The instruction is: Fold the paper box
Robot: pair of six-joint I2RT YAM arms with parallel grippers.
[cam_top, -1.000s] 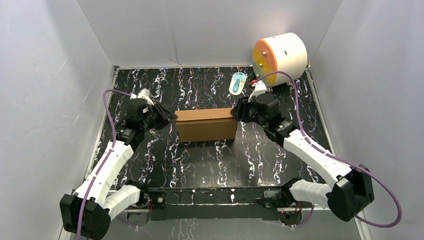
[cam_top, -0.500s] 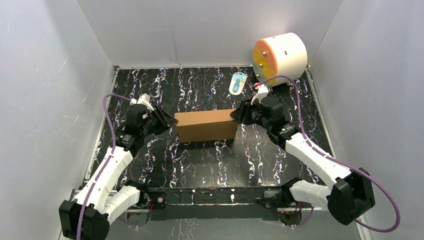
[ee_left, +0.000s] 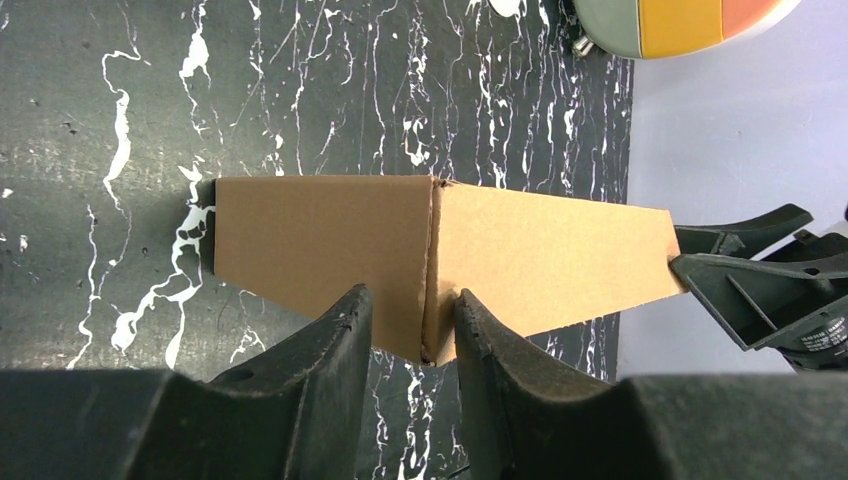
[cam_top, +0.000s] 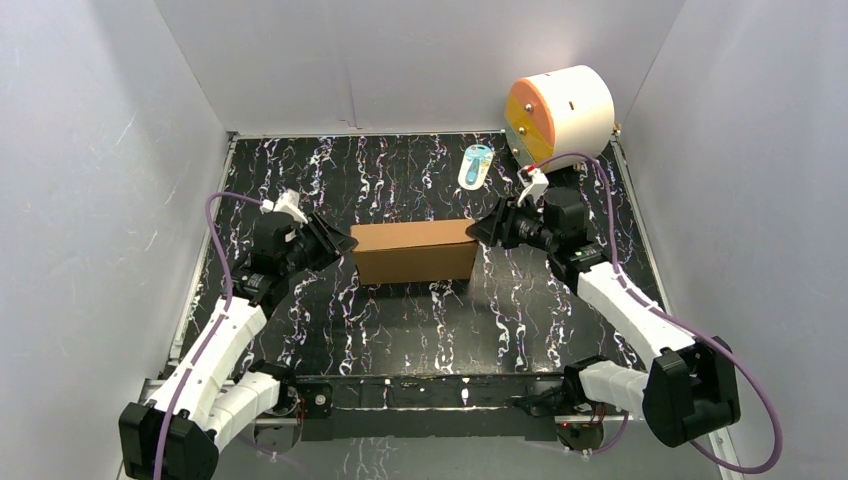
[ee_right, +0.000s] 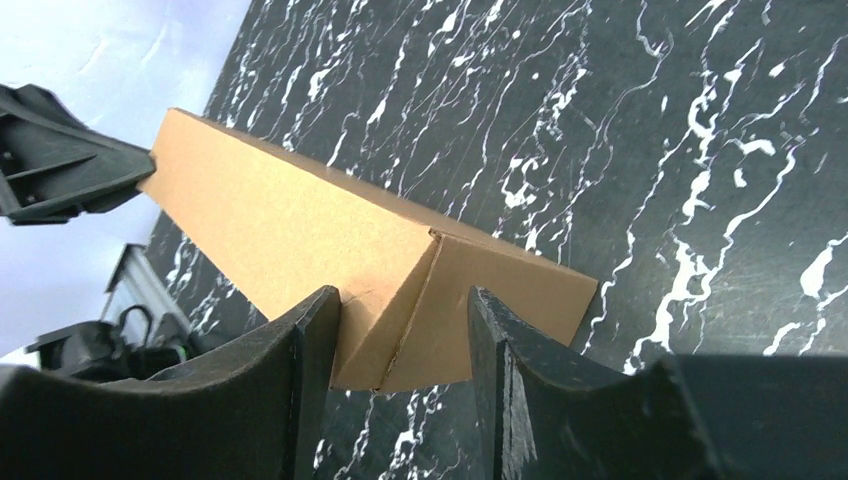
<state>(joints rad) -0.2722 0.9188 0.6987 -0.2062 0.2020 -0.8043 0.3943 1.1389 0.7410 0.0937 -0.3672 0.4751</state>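
The paper box [cam_top: 413,250] is a closed brown cardboard box lying lengthwise in the middle of the black marbled table [cam_top: 400,330]. My left gripper [cam_top: 346,240] is open at the box's left end. In the left wrist view the box [ee_left: 400,250] has its near corner just past my left gripper [ee_left: 410,300]. My right gripper [cam_top: 474,232] is open at the box's right end. In the right wrist view the box [ee_right: 330,240] has its corner between and beyond the fingertips of my right gripper [ee_right: 403,300]. I cannot tell if the fingers touch the cardboard.
A white-and-orange cylinder [cam_top: 558,110] lies at the back right corner. A small blue-and-white packet [cam_top: 475,165] lies on the table behind the box. White walls [cam_top: 100,200] close in the left, back and right sides.
The right wrist has swung back to the right, its fingertips staying at the box's right end. The left arm has shifted slightly toward me. The box has not moved.
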